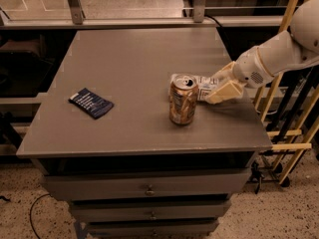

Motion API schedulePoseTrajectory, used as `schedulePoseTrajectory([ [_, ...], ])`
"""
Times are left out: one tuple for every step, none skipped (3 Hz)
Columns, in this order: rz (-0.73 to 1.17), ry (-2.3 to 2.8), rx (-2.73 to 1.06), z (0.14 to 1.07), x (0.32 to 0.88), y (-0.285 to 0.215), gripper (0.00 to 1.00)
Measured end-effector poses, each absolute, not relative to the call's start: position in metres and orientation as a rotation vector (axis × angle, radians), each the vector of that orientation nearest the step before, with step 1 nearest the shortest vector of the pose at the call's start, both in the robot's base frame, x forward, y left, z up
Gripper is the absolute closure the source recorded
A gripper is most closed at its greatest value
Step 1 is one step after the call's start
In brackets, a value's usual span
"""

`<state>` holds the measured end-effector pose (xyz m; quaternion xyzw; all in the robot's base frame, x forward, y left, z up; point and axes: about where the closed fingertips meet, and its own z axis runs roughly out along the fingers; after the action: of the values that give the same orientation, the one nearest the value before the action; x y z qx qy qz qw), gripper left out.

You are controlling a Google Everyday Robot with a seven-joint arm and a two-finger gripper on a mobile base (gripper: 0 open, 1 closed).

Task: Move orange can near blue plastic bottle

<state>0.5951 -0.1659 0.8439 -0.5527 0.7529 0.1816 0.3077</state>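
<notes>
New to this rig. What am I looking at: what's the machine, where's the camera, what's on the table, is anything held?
There is one camera view. It looks down on the grey table from its front side; where the camera is mounted is not on record. The white arm at the right is the robot's right arm. At its tip is a two-finger gripper, low over the table's right side, right at the blue plastic bottle. The bottle seems to lie on its side just behind the orange can, which stands upright. Whether the gripper holds the bottle cannot be told. A flat dark-blue packet lies apart at the left. Drawers sit under the tabletop.
</notes>
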Motion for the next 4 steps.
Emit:
schedulePoseTrajectory([
  [0.484, 1.990, -1.465, 0.843, 0.595, -0.164, 0.00],
  [0.483, 1.979, -1.479, 0.846, 0.596, -0.161, 0.00],
  [0.420, 1.962, -1.520, 0.865, 0.591, -0.160, 0.00],
  [0.334, 1.986, -1.571, 0.885, 0.573, -0.170, 0.00],
])
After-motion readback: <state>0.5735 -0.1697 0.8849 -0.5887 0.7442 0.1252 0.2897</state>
